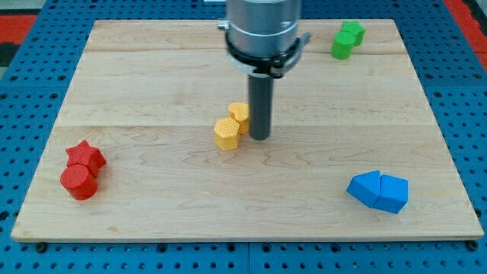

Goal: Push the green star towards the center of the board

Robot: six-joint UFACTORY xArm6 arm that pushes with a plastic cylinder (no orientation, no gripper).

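Observation:
The green star (353,32) lies near the view's top right corner of the wooden board (152,76), touching a second green block (342,47) just below and to its left. My tip (259,138) rests on the board near its centre, far to the lower left of the green star. The tip stands right beside a yellow hexagon (227,133) and another yellow block (239,113), which sit on its left. The arm's wide grey body hides part of the board's top edge.
A red star (86,155) and a red cylinder (79,183) touch each other near the view's left edge. Two blue blocks (365,188) (393,193) sit together at the lower right. Blue perforated matting (23,46) surrounds the board.

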